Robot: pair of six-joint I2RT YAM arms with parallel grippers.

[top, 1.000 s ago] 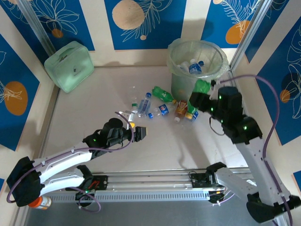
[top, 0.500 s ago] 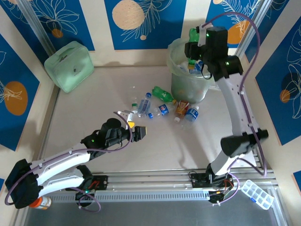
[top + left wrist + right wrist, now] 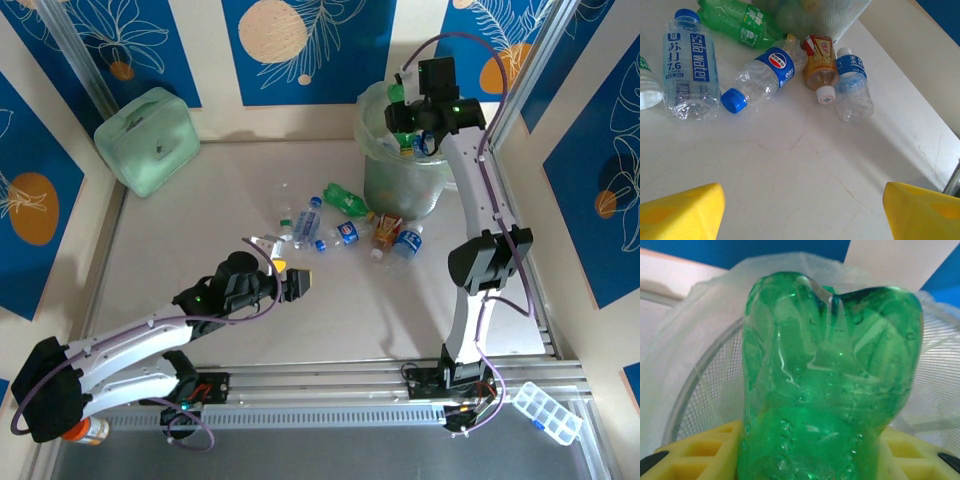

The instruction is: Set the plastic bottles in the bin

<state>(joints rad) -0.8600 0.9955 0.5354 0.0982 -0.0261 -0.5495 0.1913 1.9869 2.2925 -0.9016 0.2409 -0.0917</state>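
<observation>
Gripping one green bottle [image 3: 825, 380], the right hand [image 3: 405, 112] holds it over the bin [image 3: 392, 188]. Six more plastic bottles [image 3: 690, 70] lie on the worktop [image 3: 805, 165] just beside the bin; the left hand [image 3: 802, 210], farther from it, stands open, empty.

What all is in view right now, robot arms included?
bin: one, pale green, bag-lined, far right of the table
binned bottles: several, clear with blue labels, inside the bin
loose bottles: at least six, clear, green, red-orange labelled, on the table beside the bin
green bottle: one, held over the bin
case: one, mint green, far left corner
jar: one, orange cap, near left edge
compartment box: one, clear, near right corner
left gripper: one, yellow, open, above bare table
right gripper: one, shut on the green bottle
</observation>
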